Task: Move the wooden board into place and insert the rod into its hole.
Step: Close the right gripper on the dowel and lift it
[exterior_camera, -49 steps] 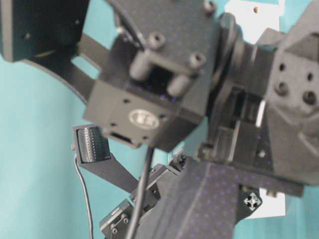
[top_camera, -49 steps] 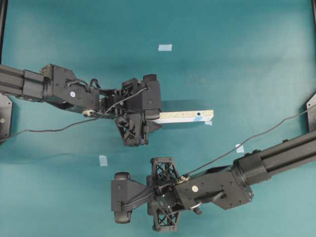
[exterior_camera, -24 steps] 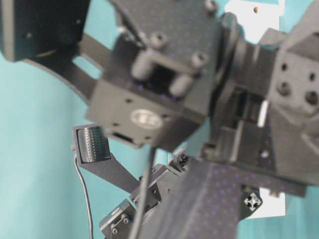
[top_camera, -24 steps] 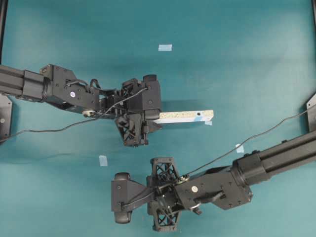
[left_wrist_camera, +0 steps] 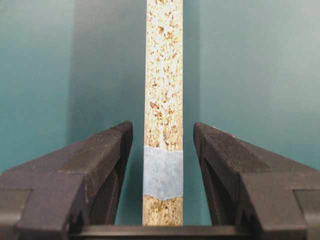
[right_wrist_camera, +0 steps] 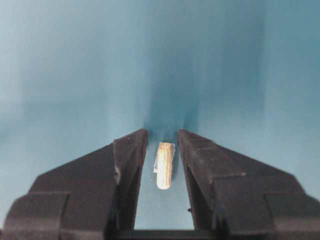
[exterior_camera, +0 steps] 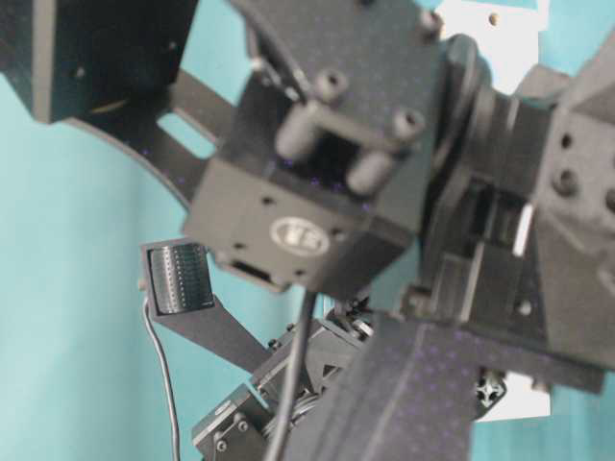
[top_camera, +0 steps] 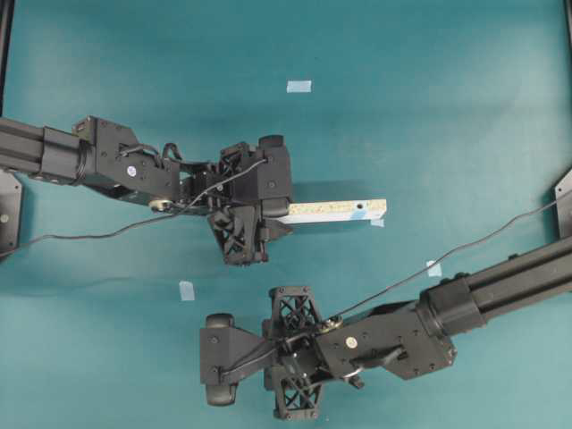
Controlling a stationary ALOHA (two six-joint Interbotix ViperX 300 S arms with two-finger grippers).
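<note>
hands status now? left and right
Left hand: open, fingers straddling the wooden board, gaps both sides.
Right hand: open around the rod, not gripping.

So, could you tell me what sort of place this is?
Probably a robotics lab bench: a plain teal tabletop marked with pale-blue tape squares, and two black robot arms working a long white chipboard-edged wooden board.

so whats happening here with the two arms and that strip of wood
The left gripper straddles the wooden board, which stands on its long edge; narrow gaps show on both sides, so a firm grip isn't clear. The right gripper is lower on the teal table, its fingers either side of the rod, which lies flat with gaps both sides. The rod is not yet in the board.
</note>
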